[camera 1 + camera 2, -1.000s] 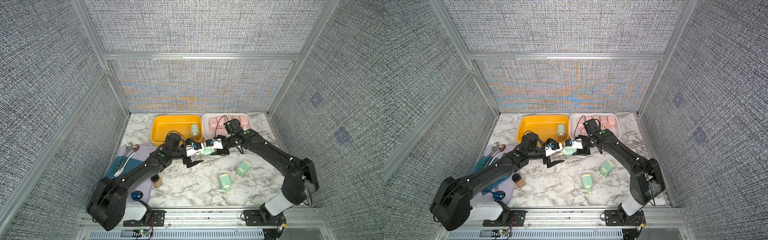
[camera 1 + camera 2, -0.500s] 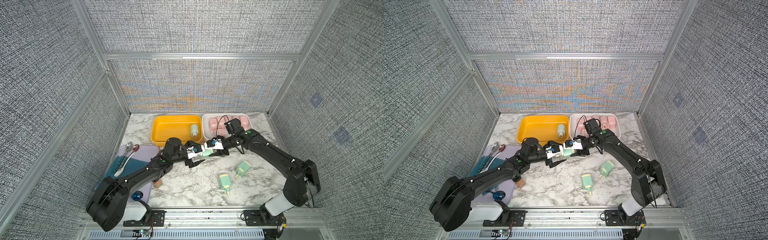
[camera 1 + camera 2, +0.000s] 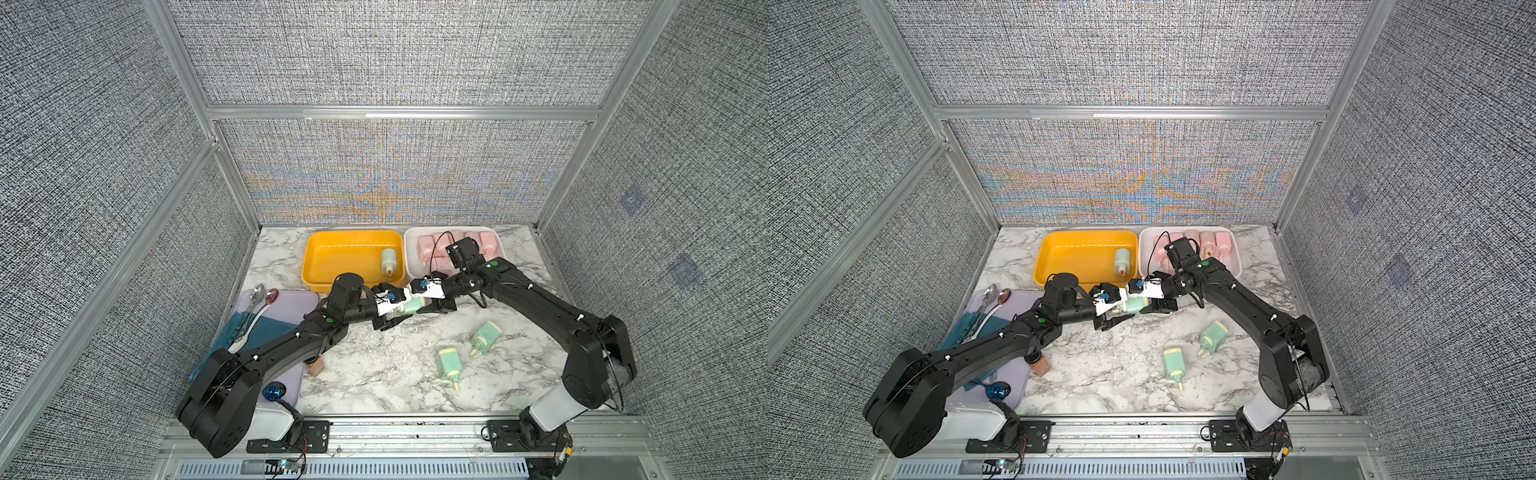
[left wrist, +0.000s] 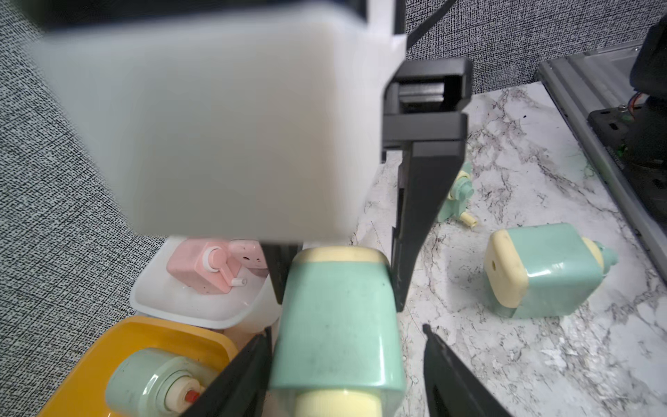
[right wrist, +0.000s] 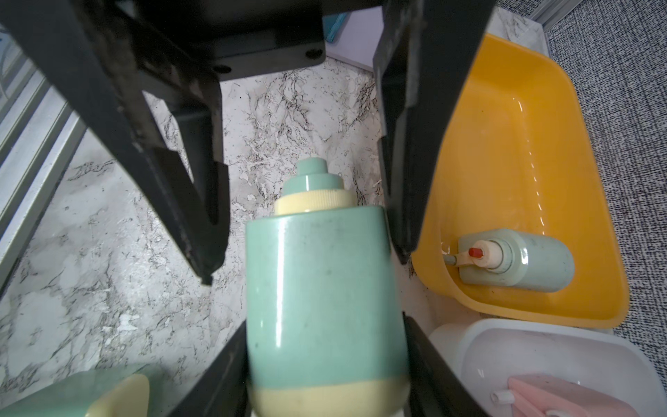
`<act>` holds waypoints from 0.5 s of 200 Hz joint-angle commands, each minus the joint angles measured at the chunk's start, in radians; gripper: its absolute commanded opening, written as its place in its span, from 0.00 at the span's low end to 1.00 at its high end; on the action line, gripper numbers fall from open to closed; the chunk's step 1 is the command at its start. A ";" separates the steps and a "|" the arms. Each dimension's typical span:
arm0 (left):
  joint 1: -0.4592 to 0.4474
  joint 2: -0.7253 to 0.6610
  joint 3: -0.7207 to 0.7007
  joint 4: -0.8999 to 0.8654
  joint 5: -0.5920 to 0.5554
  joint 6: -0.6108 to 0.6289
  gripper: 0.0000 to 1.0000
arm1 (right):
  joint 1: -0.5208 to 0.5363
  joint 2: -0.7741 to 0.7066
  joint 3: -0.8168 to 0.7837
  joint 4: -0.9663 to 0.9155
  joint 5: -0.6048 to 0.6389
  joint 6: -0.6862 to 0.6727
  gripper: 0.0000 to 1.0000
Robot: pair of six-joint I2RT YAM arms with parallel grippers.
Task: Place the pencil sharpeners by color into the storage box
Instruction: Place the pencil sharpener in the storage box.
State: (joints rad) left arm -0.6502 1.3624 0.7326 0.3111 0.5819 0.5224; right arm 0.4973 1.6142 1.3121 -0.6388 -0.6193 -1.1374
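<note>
- The green sharpener (image 3: pixel 410 306) lies level between the two arms, just in front of the yellow box (image 3: pixel 340 259). As far as the wrist views show, it is held clear of the counter (image 3: pixel 374 374).
- The right end effector (image 5: pixel 325 321) is clamped on it. Its two fingers press the flanks near the cream base, so the crank end points towards the left arm.
- The left end effector (image 4: pixel 346 328) straddles the crank-side half with its jaws apart. One finger lies against the body, while a strip of counter shows between the other finger and the plastic, so it has no grip yet.
- This looks like a handover. The right arm probably holds by the base so that the other half stays free for the left fingers to take.
- My guess is that the yellow box is for green. One green sharpener (image 3: pixel 389 259) already lies in it, crank towards the front wall.
- The white box (image 3: pixel 408 259) beside it holds the pink sharpeners (image 3: pixel 428 247). The right arm hides part of them, so I cannot count them.
- Two loose green ones (image 3: pixel 449 361) and (image 3: pixel 486 336) lie on their sides on the right arm's half of the counter, well apart from both boxes. By this layout the pink sorting seems done or nearly so, with green left to do.
- The likely risk is timing: if the right fingers let go before the left pair clamps, the smooth body could drop or roll. The thin crank could also snag on a finger.
</note>
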 commanded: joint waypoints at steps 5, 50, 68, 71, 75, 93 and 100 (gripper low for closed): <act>-0.005 0.000 0.006 -0.031 0.001 0.018 0.68 | 0.001 -0.002 0.010 0.011 -0.013 0.021 0.00; -0.007 0.000 0.016 -0.064 -0.049 0.057 0.73 | 0.001 -0.022 0.003 0.016 -0.043 0.009 0.00; -0.006 -0.003 0.017 -0.067 -0.052 0.062 0.73 | 0.001 -0.029 -0.005 0.024 -0.043 0.008 0.00; -0.006 -0.005 0.017 -0.067 -0.051 0.063 0.72 | 0.001 -0.030 -0.006 0.025 -0.043 0.009 0.00; -0.007 -0.007 0.017 -0.067 -0.051 0.062 0.72 | 0.002 -0.029 -0.008 0.027 -0.041 0.009 0.00; -0.007 -0.015 0.016 -0.070 -0.048 0.060 0.70 | 0.005 -0.025 -0.007 0.026 -0.031 0.015 0.00; -0.009 -0.017 0.017 -0.070 -0.045 0.056 0.70 | 0.007 -0.024 -0.007 0.025 -0.030 0.016 0.00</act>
State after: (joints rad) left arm -0.6559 1.3571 0.7441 0.2527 0.5346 0.5709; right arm 0.4992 1.5913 1.3064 -0.6308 -0.6334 -1.1252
